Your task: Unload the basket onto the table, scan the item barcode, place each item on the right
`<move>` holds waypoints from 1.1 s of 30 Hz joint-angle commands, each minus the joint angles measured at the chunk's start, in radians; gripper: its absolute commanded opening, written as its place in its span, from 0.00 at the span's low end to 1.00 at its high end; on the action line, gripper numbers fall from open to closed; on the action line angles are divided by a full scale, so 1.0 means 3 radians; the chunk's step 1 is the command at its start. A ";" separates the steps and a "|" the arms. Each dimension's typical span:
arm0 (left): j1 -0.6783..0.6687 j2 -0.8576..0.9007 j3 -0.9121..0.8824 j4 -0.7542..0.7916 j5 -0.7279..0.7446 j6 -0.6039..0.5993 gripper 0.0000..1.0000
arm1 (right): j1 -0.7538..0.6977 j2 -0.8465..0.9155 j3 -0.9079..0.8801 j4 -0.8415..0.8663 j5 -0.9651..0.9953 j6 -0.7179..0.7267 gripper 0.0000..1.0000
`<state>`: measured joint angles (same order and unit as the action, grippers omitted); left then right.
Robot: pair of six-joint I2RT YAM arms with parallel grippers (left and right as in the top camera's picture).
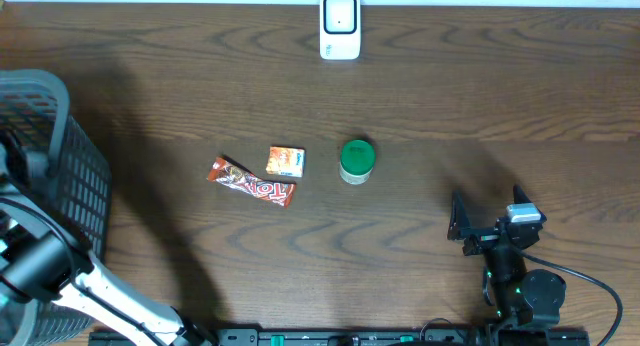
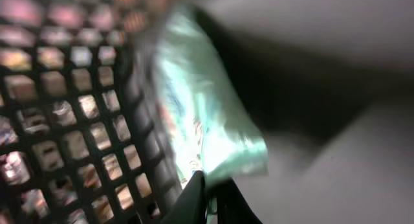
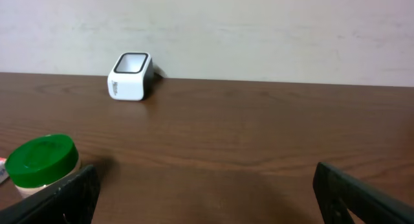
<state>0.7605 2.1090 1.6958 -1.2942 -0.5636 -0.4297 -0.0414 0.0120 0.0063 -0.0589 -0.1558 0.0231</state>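
Left claw [image 2: 208, 193]: fingers together, clamped on the lower edge of the packet [image 2: 207, 114]; view blurred.
Packet: pale green, shiny; rises just ahead of the left claw, inside the basket [image 2: 58, 120].
Basket: dark mesh wall just left of the left claw, beside the packet.
Right claw [image 3: 206, 185]: fingers wide apart, empty, raised over the worktop [image 3: 259, 140].
Scanner [image 3: 131, 76]: white, on the worktop, far ahead of the right claw, to its left.
Jar [image 3: 44, 162]: green lid, near the right claw's left finger.
Bar [image 1: 252, 183], box [image 1: 286, 161]: left of the right claw, beyond the jar.
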 commanded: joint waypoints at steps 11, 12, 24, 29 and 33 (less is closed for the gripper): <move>-0.0481 -0.1148 0.0628 -0.0003 0.0211 -0.0140 0.07 | 0.0013 -0.0018 -0.0001 -0.0013 0.0015 0.0046 0.99; -0.0479 -0.1162 0.0628 -0.0045 0.0229 -0.0221 0.08 | 0.0013 -0.0018 -0.0001 -0.0013 0.0015 0.0046 0.99; -0.0359 -0.1053 -0.0013 -0.0023 0.0629 -0.1063 0.88 | 0.0013 -0.0018 -0.0001 -0.0013 0.0015 0.0046 0.99; -0.0262 -0.1053 -0.0408 0.0272 0.0805 -0.1176 0.93 | 0.0013 -0.0018 -0.0001 -0.0013 0.0015 0.0045 0.99; -0.0220 -0.1052 -0.0759 0.0585 0.0792 -0.1165 0.93 | 0.0013 -0.0018 -0.0001 -0.0013 0.0015 0.0046 0.99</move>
<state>0.6868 1.7844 1.5337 -1.1618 -0.3405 -0.7456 -0.0414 0.0120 0.0063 -0.0586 -0.1558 0.0227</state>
